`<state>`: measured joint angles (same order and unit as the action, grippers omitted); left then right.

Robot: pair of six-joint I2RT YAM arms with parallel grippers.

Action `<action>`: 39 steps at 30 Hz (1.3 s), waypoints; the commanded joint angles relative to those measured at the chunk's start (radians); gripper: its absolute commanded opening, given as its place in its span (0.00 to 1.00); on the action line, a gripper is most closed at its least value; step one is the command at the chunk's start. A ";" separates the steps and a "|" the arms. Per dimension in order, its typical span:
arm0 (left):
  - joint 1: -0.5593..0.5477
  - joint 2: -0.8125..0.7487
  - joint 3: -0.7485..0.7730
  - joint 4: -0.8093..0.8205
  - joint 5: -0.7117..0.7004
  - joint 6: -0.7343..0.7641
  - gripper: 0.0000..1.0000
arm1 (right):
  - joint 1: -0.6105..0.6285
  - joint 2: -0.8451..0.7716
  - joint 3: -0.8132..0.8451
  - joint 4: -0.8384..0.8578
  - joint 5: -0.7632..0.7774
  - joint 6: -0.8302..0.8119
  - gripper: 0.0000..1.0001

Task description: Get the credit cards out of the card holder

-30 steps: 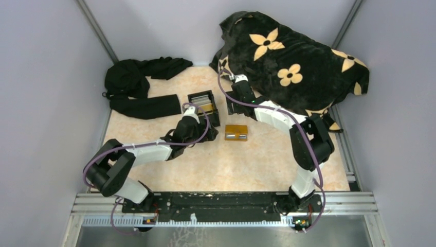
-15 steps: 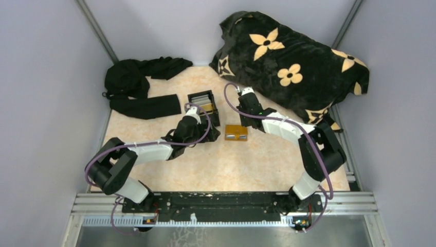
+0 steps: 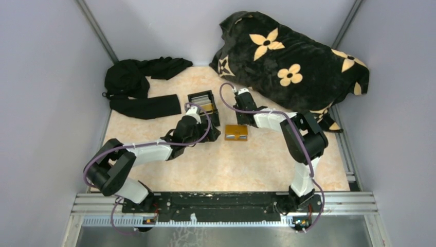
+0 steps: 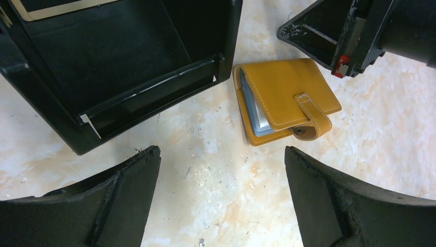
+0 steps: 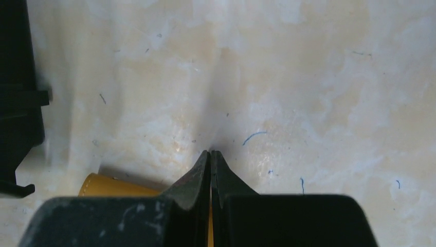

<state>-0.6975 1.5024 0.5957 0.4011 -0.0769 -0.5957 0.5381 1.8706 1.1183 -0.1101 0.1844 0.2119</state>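
The orange-tan card holder (image 3: 236, 132) lies flat on the marble table, its strap unbuttoned. Light blue-grey credit cards (image 4: 254, 105) show in its open left side, still tucked inside the card holder (image 4: 288, 92). My left gripper (image 3: 212, 135) sits just left of it, its jaws wide open over bare table with nothing between them, as the left wrist view (image 4: 221, 152) shows. My right gripper (image 3: 249, 121) is shut and empty, tips (image 5: 211, 153) down close to the table at the holder's far edge. A corner of the holder (image 5: 113, 186) peeks out behind its fingers.
A black open-topped box (image 3: 202, 100) stands just beyond the left gripper, close to the holder's corner (image 4: 118, 67). Black cloth (image 3: 139, 90) lies at the back left. A flowered black blanket (image 3: 293, 62) fills the back right. Grey walls enclose the table.
My right gripper has shut and come away from the blanket's edge toward the holder's far side, its elbow folding in. The left arm and the holder have not moved.
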 commanded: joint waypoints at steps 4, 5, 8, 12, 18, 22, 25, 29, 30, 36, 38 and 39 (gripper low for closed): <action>0.006 -0.023 0.004 0.022 0.012 0.020 0.96 | 0.004 -0.106 -0.173 0.057 -0.100 0.072 0.00; 0.006 -0.020 0.005 0.023 0.014 0.020 0.96 | 0.013 -0.135 -0.206 0.050 -0.098 0.079 0.00; 0.006 -0.015 0.007 0.022 0.018 0.018 0.96 | 0.059 -0.244 -0.295 0.017 -0.069 0.110 0.00; 0.006 -0.026 -0.002 0.042 0.037 0.014 0.96 | 0.167 -0.381 -0.358 -0.010 -0.079 0.184 0.00; 0.006 -0.031 -0.011 0.051 0.034 0.010 0.96 | 0.250 -0.467 -0.361 -0.023 -0.059 0.243 0.00; 0.006 -0.045 -0.021 0.051 0.011 0.006 0.96 | 0.250 -0.472 -0.282 -0.088 0.018 0.170 0.22; 0.006 -0.073 -0.027 0.020 -0.061 -0.019 0.96 | 0.265 -0.457 -0.209 -0.120 0.020 0.144 0.56; 0.006 -0.178 -0.065 -0.030 -0.216 -0.067 0.95 | 0.301 -0.420 -0.151 -0.112 0.052 0.154 0.76; 0.006 -0.211 -0.098 -0.015 -0.242 -0.066 0.93 | 0.307 -0.399 -0.135 -0.116 0.068 0.166 0.77; 0.006 -0.290 -0.176 0.110 -0.244 -0.008 0.46 | 0.306 -0.317 -0.058 -0.128 0.167 0.236 0.35; 0.006 -0.263 -0.163 0.135 -0.142 0.043 0.18 | 0.287 -0.326 -0.057 -0.127 0.167 0.248 0.19; 0.006 -0.244 -0.157 0.161 -0.082 0.065 0.05 | 0.268 -0.336 -0.064 -0.124 0.147 0.261 0.12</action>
<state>-0.6971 1.2186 0.4290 0.4622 -0.2871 -0.6125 0.8379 1.5539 1.0103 -0.2371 0.2878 0.4217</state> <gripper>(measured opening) 0.240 0.235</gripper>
